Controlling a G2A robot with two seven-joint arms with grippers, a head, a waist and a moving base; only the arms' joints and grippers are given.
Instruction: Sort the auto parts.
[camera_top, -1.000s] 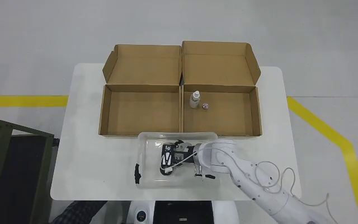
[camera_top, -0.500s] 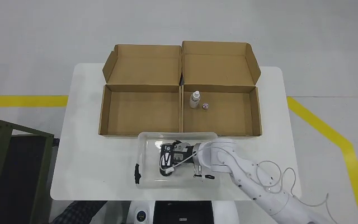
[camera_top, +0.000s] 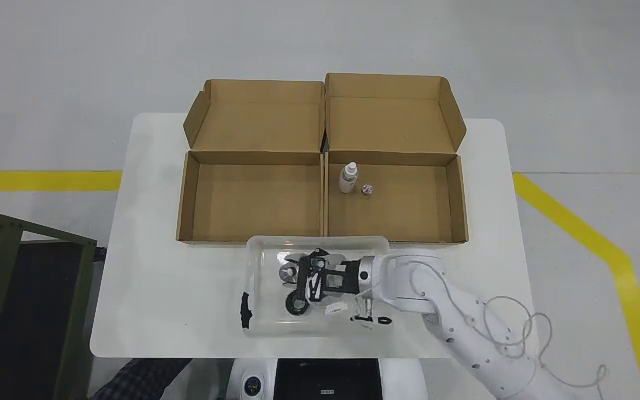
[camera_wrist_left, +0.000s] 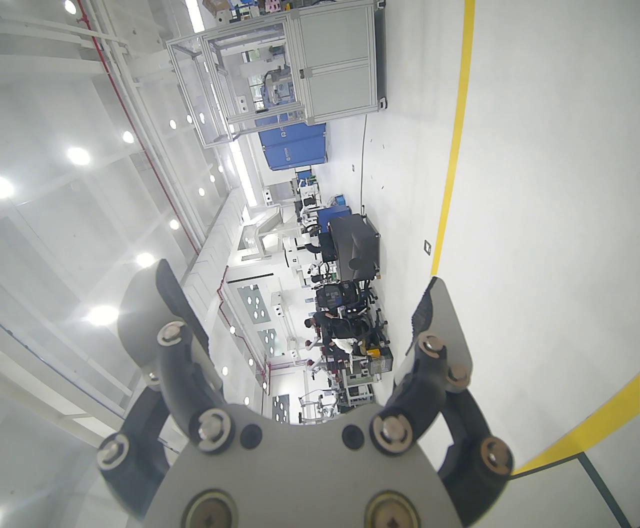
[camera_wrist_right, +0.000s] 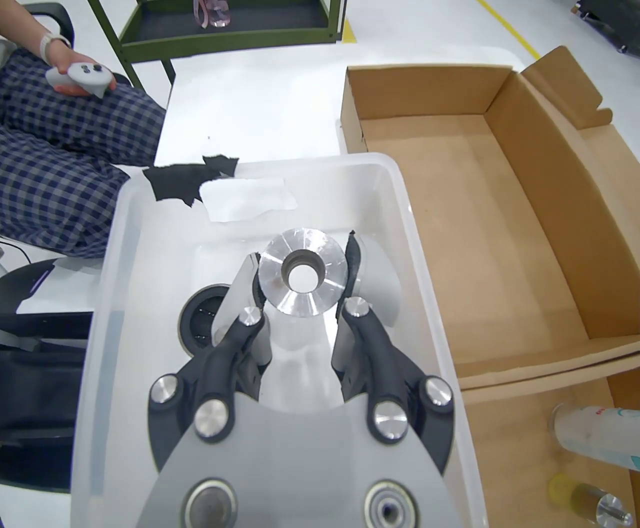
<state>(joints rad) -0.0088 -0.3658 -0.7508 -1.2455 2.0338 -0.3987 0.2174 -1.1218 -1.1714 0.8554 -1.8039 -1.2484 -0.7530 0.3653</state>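
Observation:
My right gripper (camera_wrist_right: 304, 260) is shut on a silver metal ring (camera_wrist_right: 304, 272) with a round hole, held above the clear plastic bin (camera_wrist_right: 415, 225). Seen from above, this gripper (camera_top: 300, 280) lies over the bin's (camera_top: 250, 290) left half. A black bearing ring (camera_wrist_right: 200, 320) rests on the bin floor just beside one finger, and it also shows from above (camera_top: 297, 304). My left gripper (camera_wrist_left: 300, 280) is open, holds nothing and faces out into the room, away from the table.
Two open cardboard boxes stand behind the bin. The left box (camera_top: 252, 200) holds nothing. The right box (camera_top: 395, 200) holds a white bottle (camera_top: 347, 177) and a small part (camera_top: 368, 188). A torn black strip (camera_top: 244, 308) hangs on the bin's left rim.
The right arm has risen and its wrist has turned, so the gripper now stretches leftward along the bin. The black bearing ring is now uncovered.

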